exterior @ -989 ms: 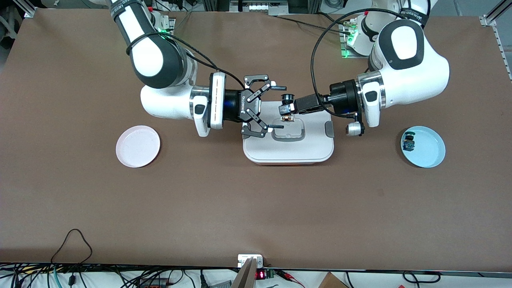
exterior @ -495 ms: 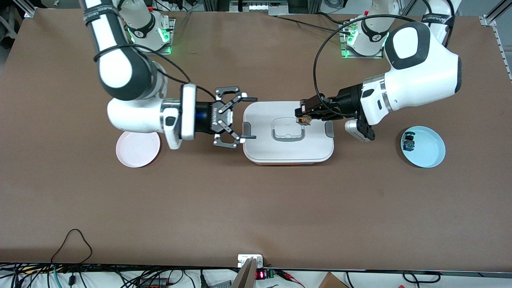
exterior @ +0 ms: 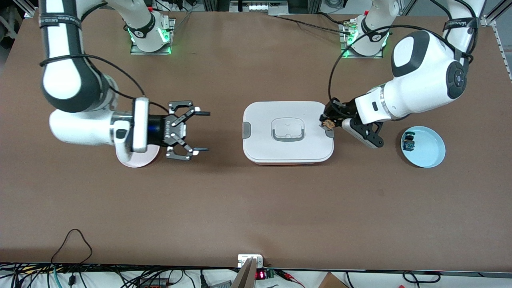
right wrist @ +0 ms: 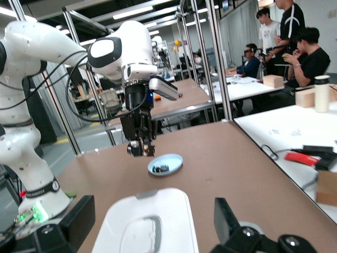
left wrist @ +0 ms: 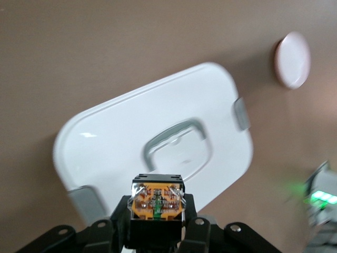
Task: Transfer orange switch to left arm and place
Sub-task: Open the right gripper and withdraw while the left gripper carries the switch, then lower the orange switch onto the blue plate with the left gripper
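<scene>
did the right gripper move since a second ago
Yes. The open right gripper has drawn away from the box, toward the pink plate.

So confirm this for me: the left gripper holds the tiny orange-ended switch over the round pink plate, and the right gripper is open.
Wrong place. The left gripper holds the tiny orange-ended switch over the edge of the large white lidded box, as the front view shows. The right gripper is open.

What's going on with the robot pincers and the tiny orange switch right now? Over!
Left pincer shut on orange switch, over the box's edge. Right pincer open, empty, beside pink plate. Box sits between both arms.
</scene>
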Motion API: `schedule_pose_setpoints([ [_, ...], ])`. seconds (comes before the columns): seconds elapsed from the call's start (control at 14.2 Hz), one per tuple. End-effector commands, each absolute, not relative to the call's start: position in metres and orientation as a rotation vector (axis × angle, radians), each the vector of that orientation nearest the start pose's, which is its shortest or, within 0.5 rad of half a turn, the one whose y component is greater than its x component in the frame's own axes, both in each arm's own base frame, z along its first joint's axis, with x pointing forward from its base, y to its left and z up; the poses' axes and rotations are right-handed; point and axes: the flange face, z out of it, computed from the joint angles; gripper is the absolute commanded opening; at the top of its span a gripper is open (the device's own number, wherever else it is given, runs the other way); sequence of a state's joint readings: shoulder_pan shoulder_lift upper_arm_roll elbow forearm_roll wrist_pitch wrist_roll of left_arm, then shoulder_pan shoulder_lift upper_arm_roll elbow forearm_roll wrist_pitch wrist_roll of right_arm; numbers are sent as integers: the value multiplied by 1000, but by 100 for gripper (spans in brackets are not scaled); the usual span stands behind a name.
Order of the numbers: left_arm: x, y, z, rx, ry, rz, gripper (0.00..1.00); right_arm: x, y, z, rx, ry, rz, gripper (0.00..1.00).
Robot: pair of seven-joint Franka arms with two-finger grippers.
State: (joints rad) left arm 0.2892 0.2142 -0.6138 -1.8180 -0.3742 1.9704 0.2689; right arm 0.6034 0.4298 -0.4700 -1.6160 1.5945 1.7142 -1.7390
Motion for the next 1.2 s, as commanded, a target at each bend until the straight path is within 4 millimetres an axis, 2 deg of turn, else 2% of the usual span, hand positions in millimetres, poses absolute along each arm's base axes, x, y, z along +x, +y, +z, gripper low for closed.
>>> schedule_pose_setpoints([
  [0.0,583,-160,428,-3317,1059,129,23,638,204,455,-1562,-1206,-833,100],
  [0.14,584,-134,413,-3154,1207,191,23,635,189,455,-1676,-1182,-691,100],
  [0.28,589,-93,394,-2958,1410,286,23,634,176,449,-1777,-1138,-581,100],
  [0.35,595,-60,376,-2889,1497,326,23,635,171,448,-1823,-1112,-538,100],
  [0.49,601,2,350,-2788,1647,375,23,637,154,446,-1952,-944,-409,100],
  [0.57,602,28,344,-2723,1720,387,23,637,147,448,-2012,-854,-353,100],
  [0.71,601,66,335,-2551,1861,410,23,634,140,450,-2123,-783,-244,100],
  [0.78,596,91,329,-2522,1903,415,23,632,137,451,-2181,-779,-199,100],
  [0.85,594,103,324,-2499,1950,406,23,630,136,450,-2237,-751,-144,100],
  [1.06,590,148,288,-2410,2099,351,23,628,133,448,-2394,-526,4,100],
  [1.13,587,155,277,-2381,2143,311,23,627,134,445,-2462,-455,60,100],
])
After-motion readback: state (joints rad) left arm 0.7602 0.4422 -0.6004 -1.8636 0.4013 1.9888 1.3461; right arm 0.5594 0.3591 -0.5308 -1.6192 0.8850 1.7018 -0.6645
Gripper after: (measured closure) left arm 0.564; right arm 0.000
